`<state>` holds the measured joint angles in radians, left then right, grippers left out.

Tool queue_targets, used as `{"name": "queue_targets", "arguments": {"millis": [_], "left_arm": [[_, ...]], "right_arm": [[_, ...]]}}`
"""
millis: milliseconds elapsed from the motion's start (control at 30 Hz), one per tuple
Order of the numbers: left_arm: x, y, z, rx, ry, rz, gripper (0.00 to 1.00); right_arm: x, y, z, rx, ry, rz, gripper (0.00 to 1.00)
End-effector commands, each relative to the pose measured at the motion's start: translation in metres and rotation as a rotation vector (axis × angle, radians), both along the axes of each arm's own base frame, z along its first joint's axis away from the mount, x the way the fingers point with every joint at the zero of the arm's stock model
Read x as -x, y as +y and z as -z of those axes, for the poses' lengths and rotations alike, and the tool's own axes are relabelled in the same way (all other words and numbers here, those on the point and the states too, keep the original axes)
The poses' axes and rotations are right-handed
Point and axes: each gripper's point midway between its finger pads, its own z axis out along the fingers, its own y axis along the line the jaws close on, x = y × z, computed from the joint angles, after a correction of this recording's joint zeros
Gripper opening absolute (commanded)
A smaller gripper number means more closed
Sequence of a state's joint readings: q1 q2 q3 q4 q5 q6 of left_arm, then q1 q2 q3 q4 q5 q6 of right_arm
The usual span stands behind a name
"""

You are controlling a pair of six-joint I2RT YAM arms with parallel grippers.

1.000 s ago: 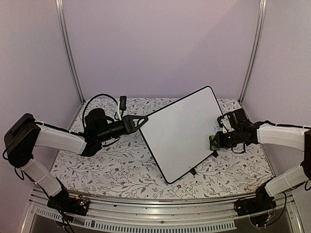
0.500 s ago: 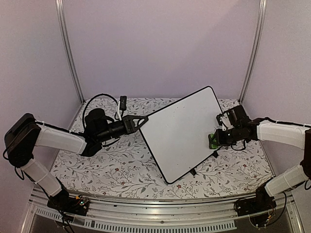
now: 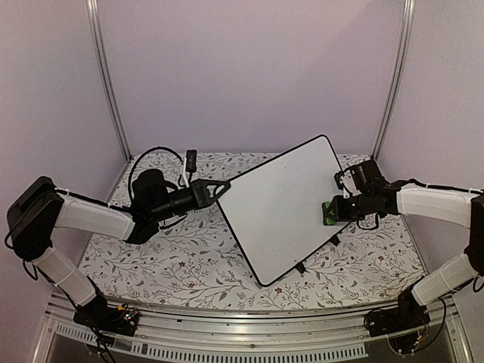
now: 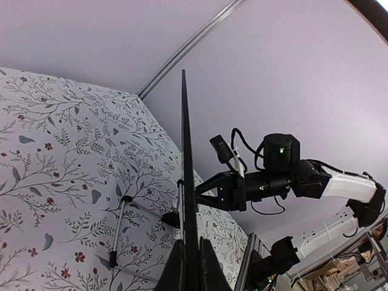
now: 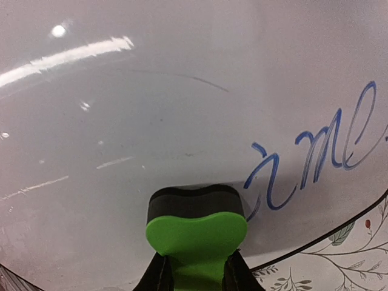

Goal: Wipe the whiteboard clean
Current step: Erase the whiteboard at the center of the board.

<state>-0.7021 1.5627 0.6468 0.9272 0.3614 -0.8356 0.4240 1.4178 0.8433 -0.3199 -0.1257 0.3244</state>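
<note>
White and black-rimmed, the whiteboard (image 3: 283, 208) sits in the middle of the desk (image 3: 174, 257), turned askew so that one rounded corner points toward the back wall and another toward the near edge. The desk is covered with a pale cloth printed with leafy sprigs.

The left gripper (image 3: 224, 187) is clamped on the board's left corner. In the left wrist view the board runs edge-on as a thin dark line straight up from between the closed fingers (image 4: 209, 270), and thin wire legs (image 4: 118, 227) show beneath it.

The right gripper (image 3: 333, 212) is closed on a green eraser (image 5: 195, 233) with a black felt face. The felt is pressed against the board's surface close to its right rim. Just to the right of the eraser, blue handwriting (image 5: 315, 151) in looping script remains on the board, running toward that rim. The surface above and left of the eraser looks clean apart from faint smears and light reflections.
</note>
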Motion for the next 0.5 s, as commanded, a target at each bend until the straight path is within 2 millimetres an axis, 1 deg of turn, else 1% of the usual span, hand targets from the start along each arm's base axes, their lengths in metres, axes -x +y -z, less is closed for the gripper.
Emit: {"name": "queue_targets", "arguments": {"millis": [0, 167, 267, 367, 467], "left_arm": [[0.036, -0.019, 0.031, -0.078, 0.023, 0.189, 0.0], [0.036, -0.019, 0.032, -0.075, 0.027, 0.192, 0.0], [0.036, -0.019, 0.032, -0.075, 0.025, 0.192, 0.0], [0.036, -0.019, 0.033, -0.077, 0.025, 0.19, 0.0], [0.036, -0.019, 0.033, -0.077, 0.026, 0.19, 0.0]], "right_arm": [[0.036, 0.0, 0.028, 0.019, 0.095, -0.036, 0.0], [0.054, 0.007, 0.03, 0.007, 0.107, -0.059, 0.0], [0.058, 0.015, 0.03, 0.003, 0.11, -0.081, 0.0], [0.055, 0.02, 0.029, 0.007, 0.107, -0.089, 0.0], [0.043, 0.015, 0.022, 0.041, 0.069, -0.05, 0.0]]}}
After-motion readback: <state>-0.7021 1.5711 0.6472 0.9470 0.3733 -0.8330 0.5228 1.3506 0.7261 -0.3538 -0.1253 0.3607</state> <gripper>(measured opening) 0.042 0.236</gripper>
